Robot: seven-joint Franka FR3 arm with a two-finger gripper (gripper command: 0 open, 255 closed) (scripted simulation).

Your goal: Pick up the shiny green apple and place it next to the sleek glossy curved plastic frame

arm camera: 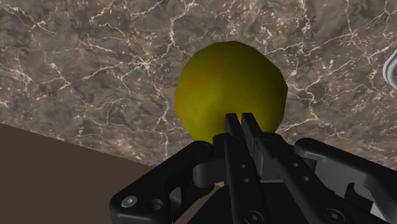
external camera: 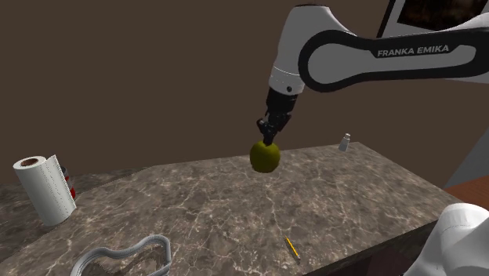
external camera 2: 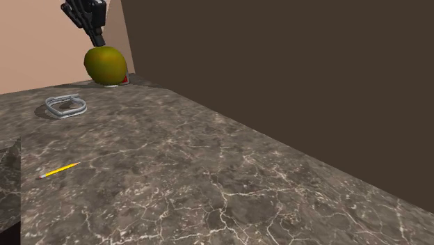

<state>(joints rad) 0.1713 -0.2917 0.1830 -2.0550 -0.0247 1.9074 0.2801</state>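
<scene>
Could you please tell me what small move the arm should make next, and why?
Probably carry the apple toward the grey curved frame at the shoulder view's lower left. The gripper is shut on the apple's top, and the apple is far from the frame across the marble counter.

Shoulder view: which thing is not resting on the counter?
The yellow-green apple: the fingers hold it above the marble counter; paper roll, frame, pencil and bottle rest on it.

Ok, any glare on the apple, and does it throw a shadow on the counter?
Shoulder view: dim overall, the apple looks matte, no clear shadow on the counter beneath it. Wrist view: apple evenly lit, no bright highlight, gripper shut on its top.
</scene>
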